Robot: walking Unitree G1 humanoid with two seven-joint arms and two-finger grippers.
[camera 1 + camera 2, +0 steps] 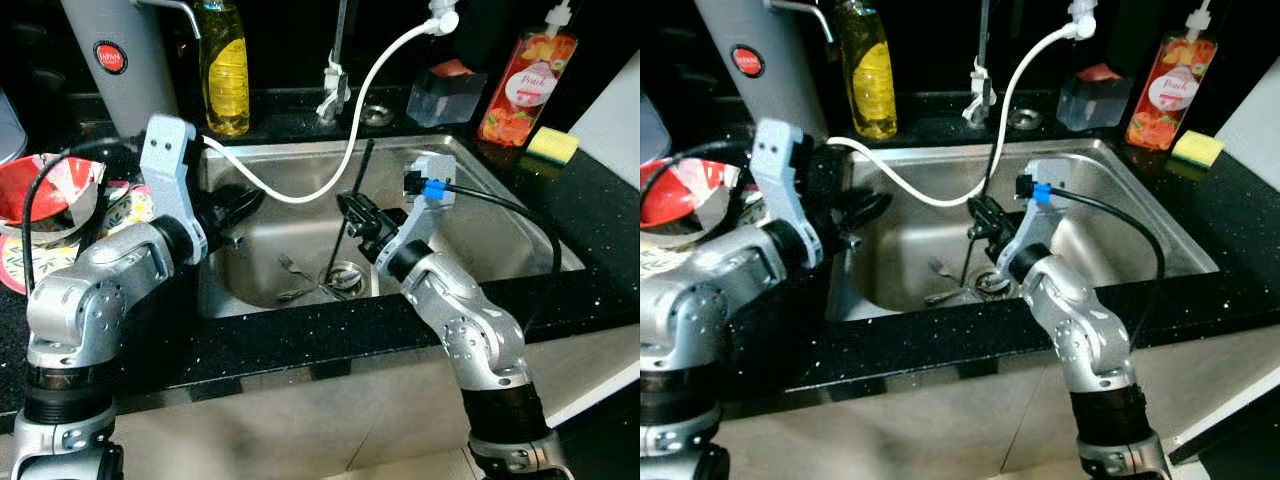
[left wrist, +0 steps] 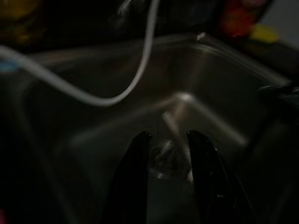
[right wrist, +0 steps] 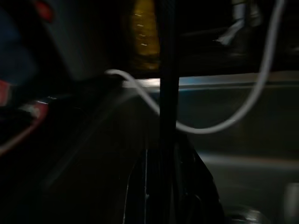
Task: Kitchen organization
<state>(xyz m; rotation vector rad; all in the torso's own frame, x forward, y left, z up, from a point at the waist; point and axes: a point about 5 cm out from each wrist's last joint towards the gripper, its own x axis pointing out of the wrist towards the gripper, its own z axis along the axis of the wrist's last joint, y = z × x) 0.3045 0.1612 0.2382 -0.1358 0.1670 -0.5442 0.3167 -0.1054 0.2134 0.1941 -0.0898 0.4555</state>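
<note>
Steel sink (image 1: 500, 205) in head views: right gripper (image 1: 352, 208) clamps a thin black rod (image 1: 345, 215) upright over the drain; forks (image 1: 300, 280) lie on the bottom. L wrist: left gripper (image 2: 168, 140) slightly open, empty (blurry). R wrist: rod between closed fingers. Cutlery unremoved, most work remains

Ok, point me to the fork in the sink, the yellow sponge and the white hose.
fork (image 1: 290, 266): left eye view, on its tines.
yellow sponge (image 1: 552, 145): left eye view, top face.
white hose (image 1: 300, 197): left eye view, lowest part of its sag.
</note>
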